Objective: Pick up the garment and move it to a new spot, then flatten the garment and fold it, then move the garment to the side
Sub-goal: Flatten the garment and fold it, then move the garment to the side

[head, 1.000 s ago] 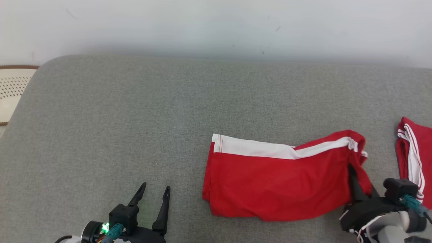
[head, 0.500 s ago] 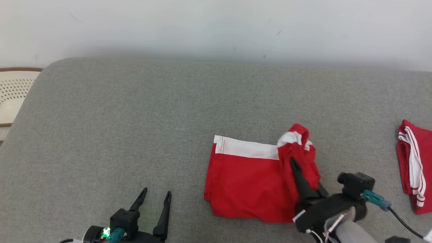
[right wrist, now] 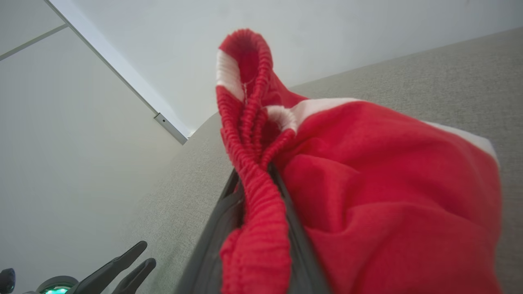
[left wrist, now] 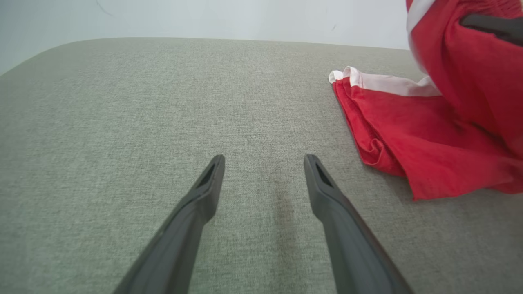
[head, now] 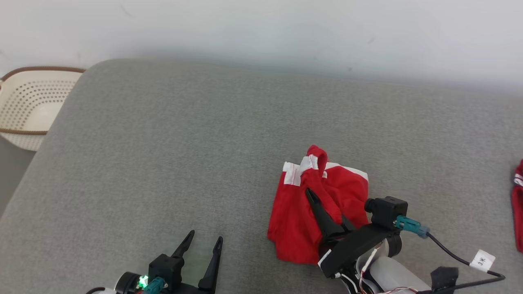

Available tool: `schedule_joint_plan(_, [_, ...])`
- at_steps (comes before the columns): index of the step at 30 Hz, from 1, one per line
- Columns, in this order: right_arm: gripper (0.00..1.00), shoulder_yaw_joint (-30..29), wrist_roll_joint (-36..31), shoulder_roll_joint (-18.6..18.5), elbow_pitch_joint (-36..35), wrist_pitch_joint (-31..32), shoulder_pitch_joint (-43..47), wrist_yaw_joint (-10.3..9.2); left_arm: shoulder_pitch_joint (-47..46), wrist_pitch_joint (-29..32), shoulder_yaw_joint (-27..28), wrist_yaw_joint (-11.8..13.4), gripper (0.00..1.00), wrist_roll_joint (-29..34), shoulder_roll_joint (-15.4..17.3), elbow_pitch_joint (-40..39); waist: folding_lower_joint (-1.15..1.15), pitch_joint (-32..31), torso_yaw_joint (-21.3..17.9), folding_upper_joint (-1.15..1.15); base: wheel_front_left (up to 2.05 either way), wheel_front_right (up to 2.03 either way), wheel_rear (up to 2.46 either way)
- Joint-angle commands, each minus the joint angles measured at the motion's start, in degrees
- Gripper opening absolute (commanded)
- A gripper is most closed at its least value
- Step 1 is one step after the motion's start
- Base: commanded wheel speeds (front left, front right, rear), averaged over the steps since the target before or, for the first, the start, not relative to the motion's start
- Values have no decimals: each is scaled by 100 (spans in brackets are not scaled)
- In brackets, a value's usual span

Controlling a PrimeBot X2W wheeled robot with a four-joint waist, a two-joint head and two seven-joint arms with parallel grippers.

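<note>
Home-like laundry corner.
Padded grey fabric surface [head: 163, 143] set against plain white wall [head: 261, 24]; perforated cream laundry basket [head: 28, 90] just beside its edge; red garment [head: 294, 220] on top.

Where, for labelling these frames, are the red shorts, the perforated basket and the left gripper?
red shorts [head: 292, 220]: head view, flat red fabric near the lower left edge.
perforated basket [head: 28, 94]: head view, its holed inner wall.
left gripper [head: 206, 234]: head view, midway between its open fingertips.
</note>
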Motion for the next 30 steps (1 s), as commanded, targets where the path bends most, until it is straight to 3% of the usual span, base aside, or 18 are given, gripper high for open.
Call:
schedule_joint_plan(1, [0,33,-17,28,93,1,-93,-2,-53,-2,-14,35,100,-43,9,23,0,37,159,0,0,0,0])
schedule_joint_plan(4, [3,39,-103,82,392,1,-147,-2,-40,-2,-54,50,100,-78,8,35,0,61,273,0,0,0,0])
schedule_joint_plan(5, [33,9,-163,89,462,0,-189,-2,-34,-2,-62,52,100,-93,7,42,0,72,307,0,0,0,0])
schedule_joint_plan(6, [91,-22,-189,116,513,0,-205,-2,-28,-2,-53,57,100,-99,7,48,0,77,330,0,0,0,0])
schedule_joint_plan(7, [100,-60,-229,139,578,1,-189,-2,-18,-2,-41,67,100,-104,8,57,0,79,352,0,0,0,0])
schedule_joint_plan(15, [100,-595,-753,175,369,1,9,-2,75,-2,48,128,100,-113,7,11,0,45,335,0,0,0,0])
schedule_joint_plan(21, [100,-1594,-1134,78,-337,1,425,-2,87,-2,75,129,100,-104,8,-60,0,23,192,0,0,0,0])
schedule_joint_plan(25, [100,-2174,-1301,59,-303,1,692,-2,61,-2,23,131,100,-142,8,-92,0,38,145,0,0,0,0])
schedule_joint_plan(30, [100,-2364,-1356,84,-95,1,934,-1,40,-2,-45,135,100,-206,8,-106,0,69,150,0,0,0,0])
